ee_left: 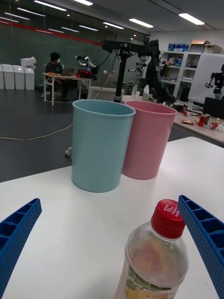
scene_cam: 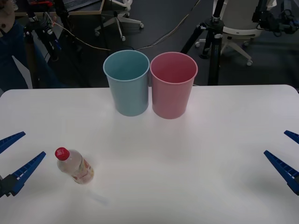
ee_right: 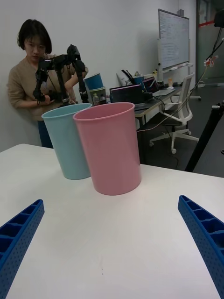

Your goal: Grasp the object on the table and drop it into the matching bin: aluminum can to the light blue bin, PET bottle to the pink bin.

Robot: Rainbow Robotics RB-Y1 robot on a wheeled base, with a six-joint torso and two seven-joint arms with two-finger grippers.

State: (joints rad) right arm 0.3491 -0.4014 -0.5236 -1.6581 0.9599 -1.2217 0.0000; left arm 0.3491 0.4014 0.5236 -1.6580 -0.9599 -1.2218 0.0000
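The small clear plastic PET bottle (scene_cam: pixel 74 166) with a red screw cap is standing upright on the wide white table (scene_cam: pixel 196 154), at about 8 o'clock from the two bins in the front view. The tall light blue plastic bin (scene_cam: pixel 126 82) and the tall pink plastic bin (scene_cam: pixel 173 85) are sitting side by side at the table's far edge, touching or nearly so.

The left end effector (scene_cam: pixel 13 161) is hovering just at the bottle's 9 o'clock, fingers spread apart. The left wrist view is showing the bottle (ee_left: pixel 156 259) close up, near one blue finger (ee_left: pixel 205 238), cap lettering visible.

The right end effector (scene_cam: pixel 286 156) is waiting at the table's right edge, fingers apart, well away from the bottle; its wrist view is facing the pink bin (ee_right: pixel 109 149).
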